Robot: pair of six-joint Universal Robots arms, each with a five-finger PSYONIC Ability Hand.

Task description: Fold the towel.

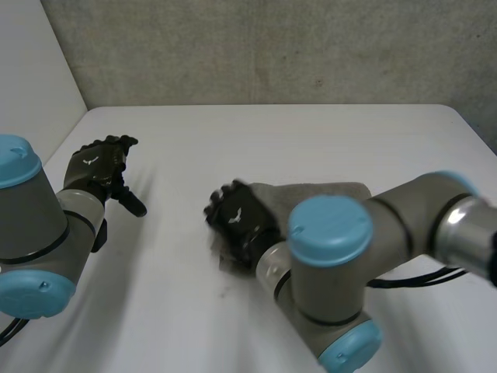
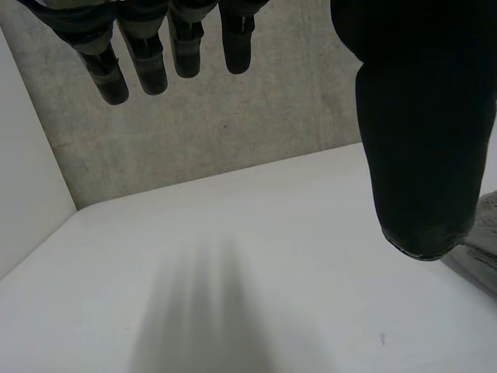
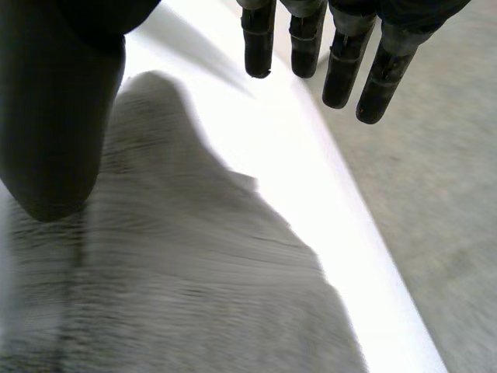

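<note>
A grey towel [image 1: 326,190] lies on the white table [image 1: 272,132], right of the middle, largely hidden behind my right arm. My right hand [image 1: 237,217] hovers over the towel's left end. In the right wrist view its fingers [image 3: 342,54] are straight and apart from the thumb, with the towel [image 3: 194,287] spread under the palm and nothing held. My left hand [image 1: 97,167] is raised at the table's left side, well away from the towel. Its fingers [image 2: 147,54] are straight and empty, and a bit of the towel [image 2: 485,241] peeks out beside the thumb.
A grey wall [image 1: 272,47] stands behind the table. In the right wrist view the table's edge [image 3: 365,225] runs just past the towel, with the grey wall [image 3: 443,155] beyond it. Bare tabletop [image 1: 178,148] lies between the two hands.
</note>
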